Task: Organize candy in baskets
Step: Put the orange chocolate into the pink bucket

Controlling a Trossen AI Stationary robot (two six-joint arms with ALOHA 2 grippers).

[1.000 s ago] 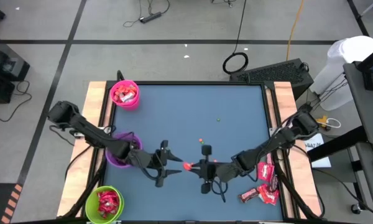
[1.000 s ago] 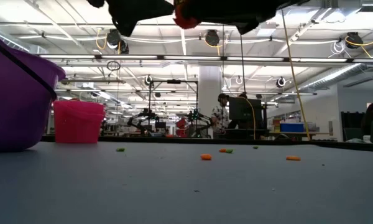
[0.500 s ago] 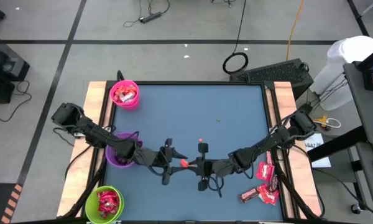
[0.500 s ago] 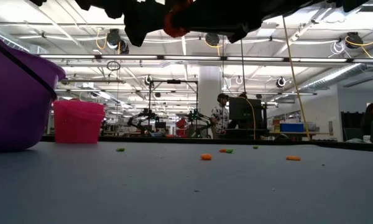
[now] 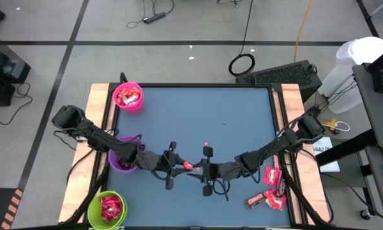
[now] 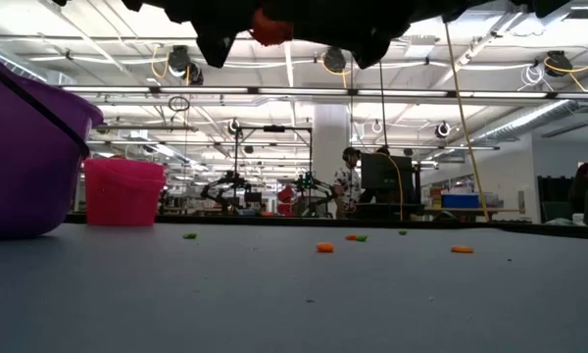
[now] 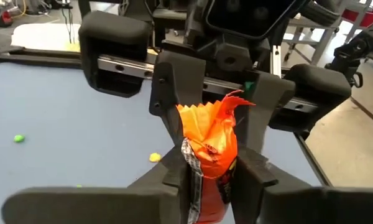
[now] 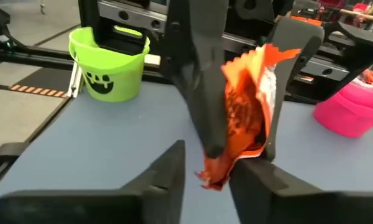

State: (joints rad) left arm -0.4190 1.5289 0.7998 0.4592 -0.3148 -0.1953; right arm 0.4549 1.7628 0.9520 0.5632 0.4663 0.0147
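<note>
Two end effectors meet over the blue desk (image 5: 242,108), a candy between them.
Left end effector (image 5: 176,166) pinches the shiny orange-red wrapped candy (image 5: 188,165) just beside the purple plastic tub (image 5: 120,161); right end effector (image 5: 203,170) faces it from the far side, fingers narrowly parted around the same piece. Beyond the purple tub: pink tub (image 5: 128,96), lime-green tub (image 5: 106,208), both holding candies.
</note>
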